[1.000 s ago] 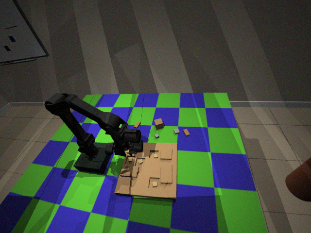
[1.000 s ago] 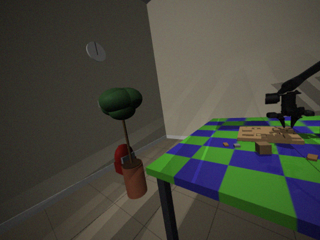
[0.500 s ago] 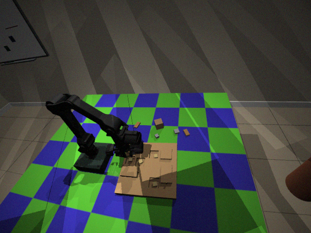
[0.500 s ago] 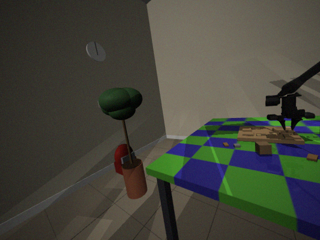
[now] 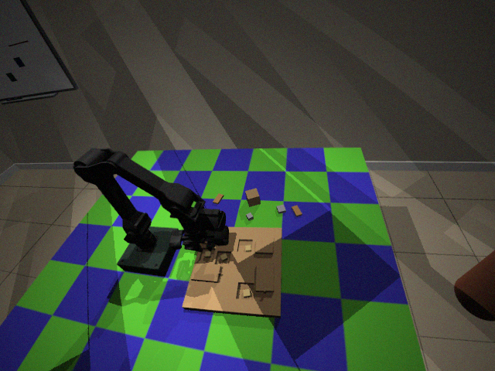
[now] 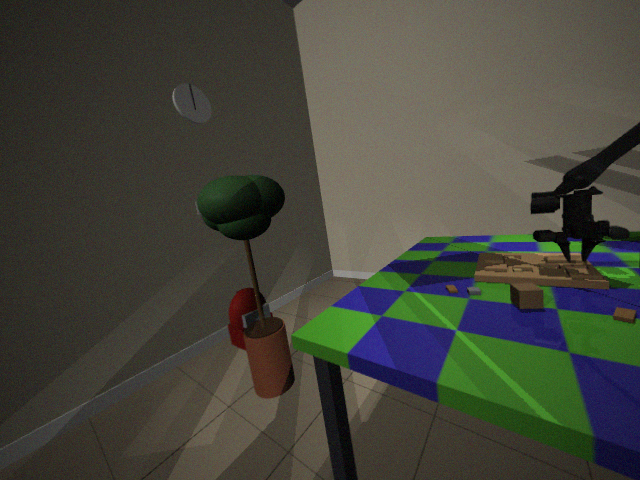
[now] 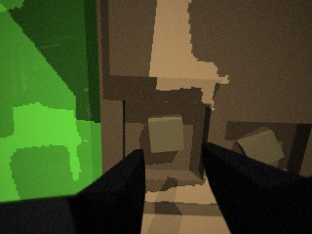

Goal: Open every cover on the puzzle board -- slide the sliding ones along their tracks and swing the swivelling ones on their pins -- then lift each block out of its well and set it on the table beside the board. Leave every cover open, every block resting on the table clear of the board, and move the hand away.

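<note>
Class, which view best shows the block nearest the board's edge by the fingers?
The wrist view: the pale block appears large, top uncovered. The top view shows it small; the exterior view doesn't clearly show it.

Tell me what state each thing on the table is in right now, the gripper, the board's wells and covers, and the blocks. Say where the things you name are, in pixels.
gripper (image 5: 194,246) (image 6: 577,258) (image 7: 173,154): partly open, nothing between its fingers
four visible wells: uncovered
visible covers: clear of those four wells
four pale blocks: one in each visible well
brown cube (image 5: 252,197) (image 6: 526,297): on the table, off the board
</note>
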### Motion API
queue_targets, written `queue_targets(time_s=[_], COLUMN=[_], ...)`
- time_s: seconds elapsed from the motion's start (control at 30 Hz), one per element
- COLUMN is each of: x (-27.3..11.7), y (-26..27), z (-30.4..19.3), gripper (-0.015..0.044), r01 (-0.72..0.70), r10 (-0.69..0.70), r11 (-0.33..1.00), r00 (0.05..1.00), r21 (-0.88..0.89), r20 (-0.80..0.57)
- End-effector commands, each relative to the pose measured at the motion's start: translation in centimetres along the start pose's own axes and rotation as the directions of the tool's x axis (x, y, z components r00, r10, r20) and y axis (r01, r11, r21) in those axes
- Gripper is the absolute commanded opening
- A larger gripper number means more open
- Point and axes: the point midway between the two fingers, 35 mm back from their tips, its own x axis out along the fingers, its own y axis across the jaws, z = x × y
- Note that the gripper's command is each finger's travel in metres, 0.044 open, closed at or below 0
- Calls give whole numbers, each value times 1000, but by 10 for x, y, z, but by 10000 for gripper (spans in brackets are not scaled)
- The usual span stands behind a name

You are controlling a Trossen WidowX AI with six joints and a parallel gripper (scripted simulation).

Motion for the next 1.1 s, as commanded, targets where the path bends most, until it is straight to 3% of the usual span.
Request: queue_targets(time_s=[0.0,1.07], x=[4,28], y=[1,2], z=[1,1], gripper=[144,144], r01=[-2,-2], r10=[2,2], r11=[1000,1000], r00=[1000,1000], r21=[4,4], r20=[5,5])
